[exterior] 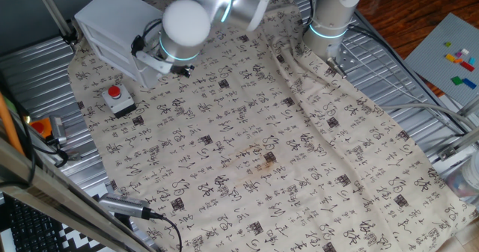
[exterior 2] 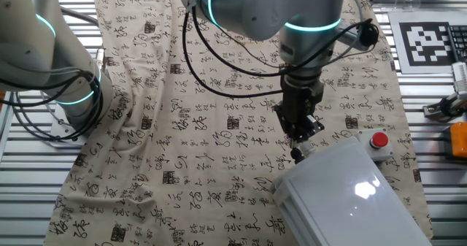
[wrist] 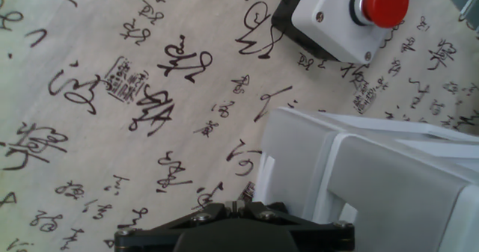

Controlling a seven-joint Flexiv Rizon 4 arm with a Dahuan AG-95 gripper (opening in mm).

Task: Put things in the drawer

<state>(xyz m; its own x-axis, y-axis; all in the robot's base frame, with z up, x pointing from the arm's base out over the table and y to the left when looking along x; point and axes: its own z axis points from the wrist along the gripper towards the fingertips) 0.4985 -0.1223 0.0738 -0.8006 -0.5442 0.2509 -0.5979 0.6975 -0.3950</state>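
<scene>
The gripper point(exterior 2: 297, 150) hung just above the calligraphy-printed cloth point(exterior: 254, 155), its fingertips pressed together with nothing between them. Right beside it stood the white plastic cabinet point(exterior 2: 350, 195), whose front corner point(wrist: 299, 162) lay just ahead of the fingers in the hand view. Beyond that sat the grey box with a red button point(wrist: 352, 16). The tan block could not be seen in any view.

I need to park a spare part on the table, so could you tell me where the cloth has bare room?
The wide middle of the cloth, from the white cabinet out to the far edges, lies bare. It is crowded at the cabinet's front corner, where the gripper hangs beside the red button box.
</scene>
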